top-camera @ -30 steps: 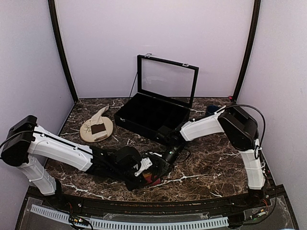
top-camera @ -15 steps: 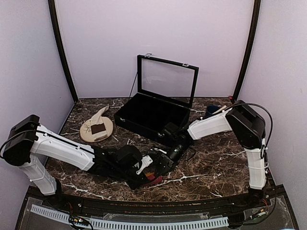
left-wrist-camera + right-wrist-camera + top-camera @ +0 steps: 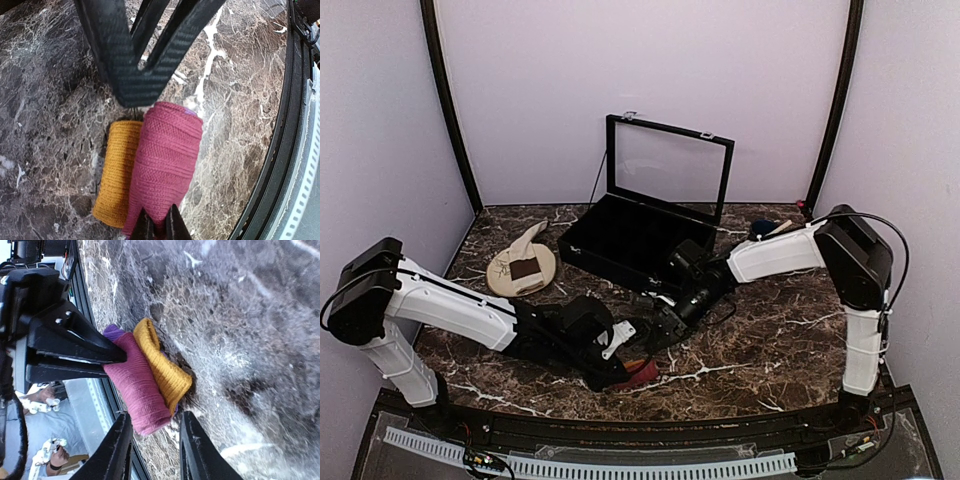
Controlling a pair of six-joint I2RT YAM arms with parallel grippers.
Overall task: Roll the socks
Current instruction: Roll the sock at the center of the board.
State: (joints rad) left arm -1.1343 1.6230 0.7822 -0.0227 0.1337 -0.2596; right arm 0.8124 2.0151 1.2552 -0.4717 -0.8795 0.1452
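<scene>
Down at the near edge of the desk (image 3: 770, 340), the pink sock (image 3: 165, 160) lies rolled into a fat tube, its orange end curled alongside and a bit of purple showing at one end. The left hand (image 3: 134, 102) has its fingers pressed tight together and looks to be nipping the fabric right at that end of the roll. The right hand (image 3: 156, 416) is spread, one finger either side of the roll's other end, very close; I can't tell whether they touch. The cream sock (image 3: 527, 247) sits well apart on the round plate (image 3: 506, 280), at the far left.
</scene>
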